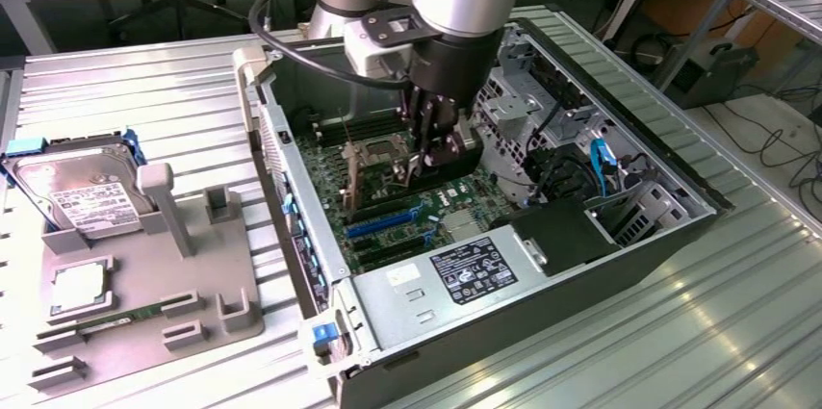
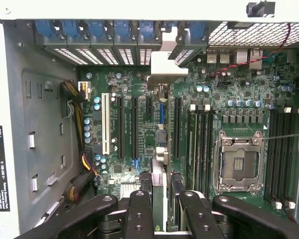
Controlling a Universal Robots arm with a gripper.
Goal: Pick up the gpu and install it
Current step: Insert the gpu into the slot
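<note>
The gripper (image 1: 430, 154) pinches the gpu (image 1: 364, 178) by its top edge, so the card hangs upright. That keeps its lower edge facing the slots on the motherboard (image 1: 398, 226) inside the computer case (image 1: 540, 274).

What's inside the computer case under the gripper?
In the case: the motherboard with an empty CPU socket, and the gpu held edge-on by the gripper. The slot beneath it is hidden.

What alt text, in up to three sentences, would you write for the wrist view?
Looking down into an open computer case, the gripper holds a thin card edge-on over the green motherboard, in line with the long slots. An empty processor socket lies beside it.
</note>
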